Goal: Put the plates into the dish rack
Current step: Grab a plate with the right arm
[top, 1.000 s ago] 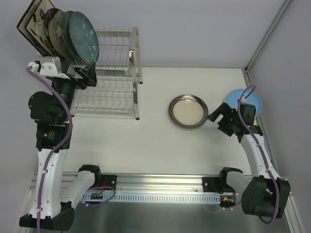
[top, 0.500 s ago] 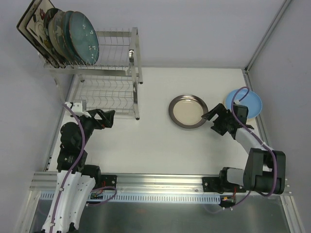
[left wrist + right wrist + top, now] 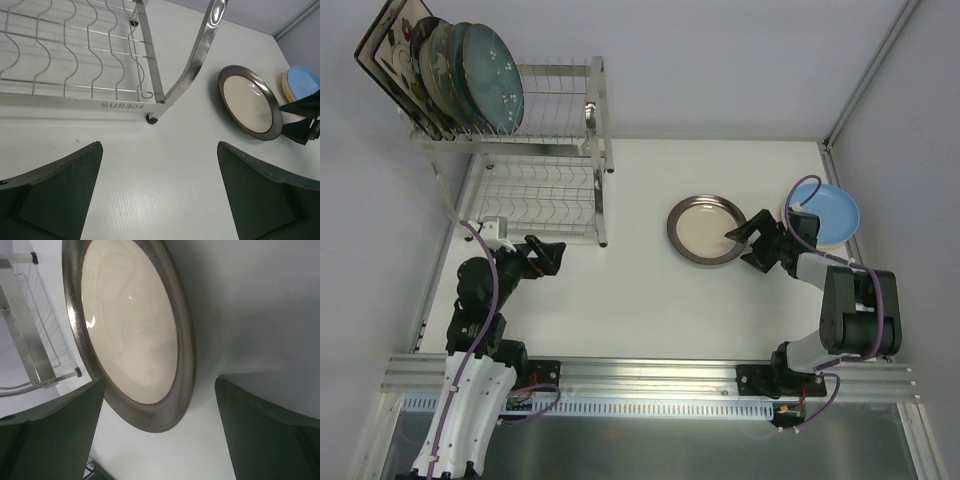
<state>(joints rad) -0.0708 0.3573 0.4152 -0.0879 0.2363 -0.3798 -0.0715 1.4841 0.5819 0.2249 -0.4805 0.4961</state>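
Left jaws: wide open and empty; they were up at the rack's top tier a second ago and now sit low by its front foot.
Right jaws: spread wide and gripping nothing; they have moved from beside the blue plate to the dark-rimmed plate's near rim.
White counter: carries the rack far left and the loose plates to the right.
Two-tier silver wire dish rack: the top tier holds upright plates, with the dark teal glazed plate in front.
Round dark-rimmed cream plate: lies flat, well apart from the rack; probably the next pick.
Light blue plate: lies on a pale yellow plate, still to load.
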